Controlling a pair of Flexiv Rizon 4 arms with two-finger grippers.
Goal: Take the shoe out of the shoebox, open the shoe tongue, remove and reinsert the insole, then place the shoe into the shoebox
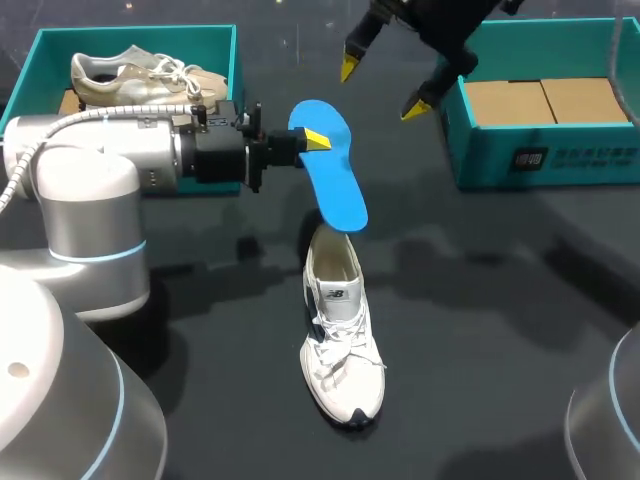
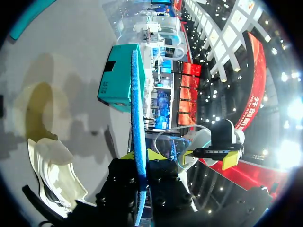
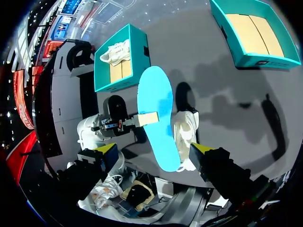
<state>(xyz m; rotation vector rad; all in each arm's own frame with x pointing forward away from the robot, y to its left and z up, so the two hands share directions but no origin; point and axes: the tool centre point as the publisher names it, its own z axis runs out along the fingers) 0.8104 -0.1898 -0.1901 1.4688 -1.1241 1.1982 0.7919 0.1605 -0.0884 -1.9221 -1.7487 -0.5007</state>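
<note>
Blue insole point(image 1: 330, 170) already out, clamped in the left tool point(image 1: 312, 140), hanging over the heel of the white shoe point(image 1: 340, 340) on the desk point(image 1: 500, 330). Unboxing and removal apparently done — reinsertion and boxing left. Right tool point(image 1: 382, 85) above, fingers apart, bare. In the left shoebox point(image 1: 130, 35), another pale shoe point(image 1: 140, 78); in the right shoebox point(image 1: 520, 150), only cardboard lining.

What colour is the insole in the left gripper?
Bright blue. The insole shows best in the head view.
</note>
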